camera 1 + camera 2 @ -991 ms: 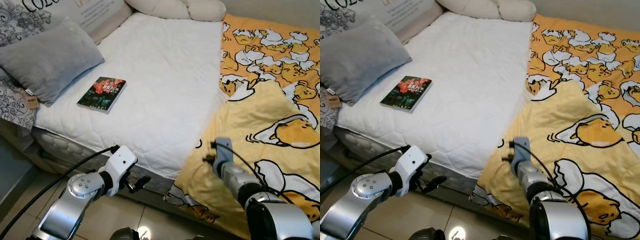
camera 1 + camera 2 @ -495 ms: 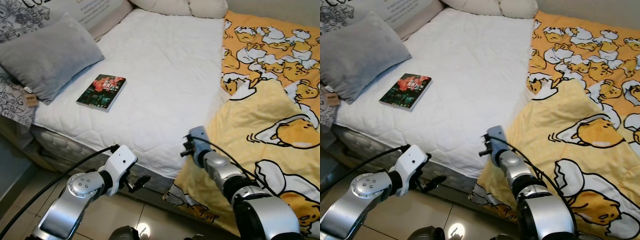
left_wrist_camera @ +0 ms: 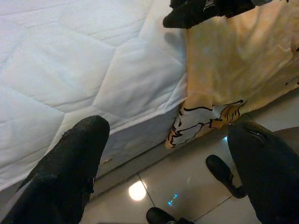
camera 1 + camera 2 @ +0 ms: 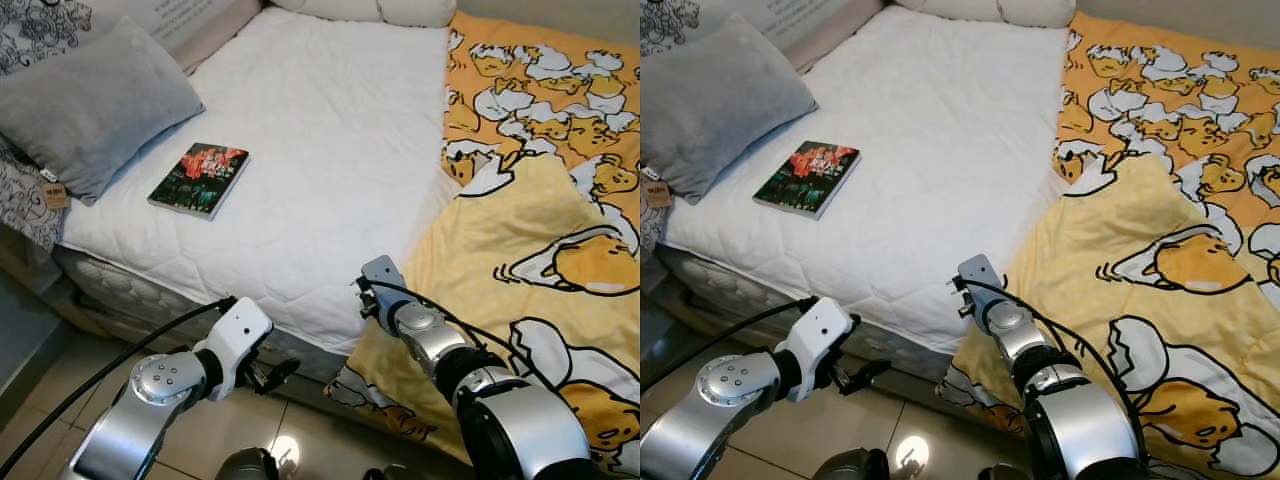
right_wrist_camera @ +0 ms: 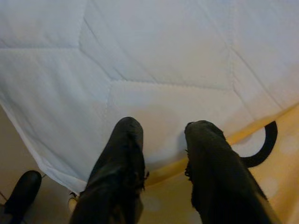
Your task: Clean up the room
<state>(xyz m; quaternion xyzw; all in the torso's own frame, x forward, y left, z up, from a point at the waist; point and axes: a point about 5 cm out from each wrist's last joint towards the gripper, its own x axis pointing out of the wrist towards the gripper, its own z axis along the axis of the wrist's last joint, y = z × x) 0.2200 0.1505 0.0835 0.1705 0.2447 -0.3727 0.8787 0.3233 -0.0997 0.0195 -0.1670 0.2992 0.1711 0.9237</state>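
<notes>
Since one second ago, our right gripper [image 4: 362,297] has swung leftward from over the yellow blanket [image 4: 520,250] to the blanket's left edge, where it meets the white mattress cover [image 4: 330,150]; our left arm has kept its posture. In the right wrist view, the two black fingers [image 5: 119,172] sit slightly parted, their tips straddling the yellow blanket hem against the white quilted surface; we cannot tell whether they grip the fabric. Our left gripper [image 4: 272,374] hangs below the front edge of the mattress over the tiled floor [image 4: 300,440], and in the left wrist view its two fingers [image 3: 70,163] are spread wide apart with nothing between them. We count one book [image 4: 199,179] with a dark red-and-green cover, lying flat on the left part of the white cover, well apart from both grippers. We count one grey pillow [image 4: 95,100] just beside the book, towards the head of the bed, and one cream bolster [image 4: 370,10] along the far edge. One patterned black-and-white cushion [image 4: 25,190] with a hanging tag sits under the grey pillow at the left edge of the bed. The yellow blanket, printed with cartoon egg figures, covers the right part of the bed and drapes over the front edge towards the floor.
</notes>
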